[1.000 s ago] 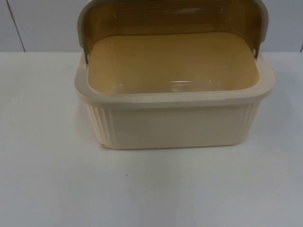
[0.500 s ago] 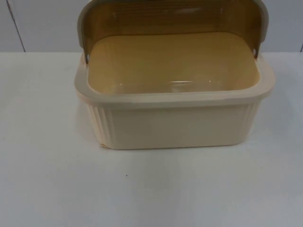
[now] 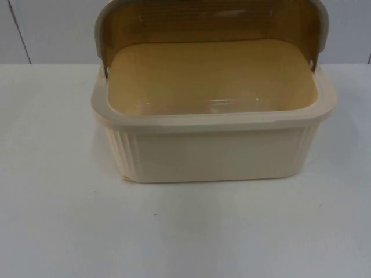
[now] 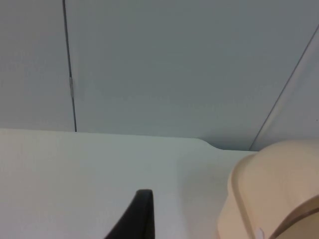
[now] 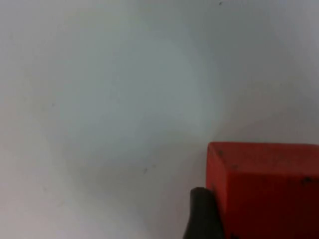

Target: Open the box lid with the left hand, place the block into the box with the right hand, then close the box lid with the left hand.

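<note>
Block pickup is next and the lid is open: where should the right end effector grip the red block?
Grip the red block across two opposite flat side faces, coming down from above. It sits flat on the white table, with a right fingertip already beside one face.

A single black, matte fingertip of the left gripper (image 4: 134, 219) is seen as a slim blade that curves and tapers to a squared-off end, its surface plain and unmarked. A black fingertip of the right gripper (image 5: 202, 214) is seen as a shorter, thicker stub with a rounded end, likewise dark and matte, and no screws or markings can be made out on it.
</note>
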### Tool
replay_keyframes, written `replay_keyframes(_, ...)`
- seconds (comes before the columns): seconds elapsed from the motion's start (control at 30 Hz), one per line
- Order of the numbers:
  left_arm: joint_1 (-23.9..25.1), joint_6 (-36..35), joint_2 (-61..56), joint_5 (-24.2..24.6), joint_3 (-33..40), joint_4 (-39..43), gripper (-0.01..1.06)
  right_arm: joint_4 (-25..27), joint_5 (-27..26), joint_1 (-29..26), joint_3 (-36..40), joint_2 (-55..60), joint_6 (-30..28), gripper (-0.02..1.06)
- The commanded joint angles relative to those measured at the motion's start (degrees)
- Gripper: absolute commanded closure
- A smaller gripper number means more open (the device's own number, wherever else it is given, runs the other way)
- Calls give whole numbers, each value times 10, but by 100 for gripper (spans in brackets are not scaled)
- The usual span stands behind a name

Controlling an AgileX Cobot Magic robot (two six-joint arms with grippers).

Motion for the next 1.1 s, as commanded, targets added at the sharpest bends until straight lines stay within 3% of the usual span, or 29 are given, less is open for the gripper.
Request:
replay_keyframes(0.0,2,2,-2,1,3,3,0,0,13,1,1,0,-22,105)
replay_keyframes(0.37,2,2,-2,1,3,3,0,0,33,3,-48,-121,-51,105)
replay_keyframes(0.57,2,2,-2,1,3,3,0,20,102,5,-174,-201,-59,105)
replay_keyframes(0.77,2,2,-2,1,3,1,0,26,127,30,-263,-241,-87,105)
replay_keyframes(0.97,2,2,-2,1,3,1,0,29,129,118,-347,-264,-124,105)
replay_keyframes(1.07,2,2,-2,1,3,1,0,30,121,205,-380,-264,-142,105)
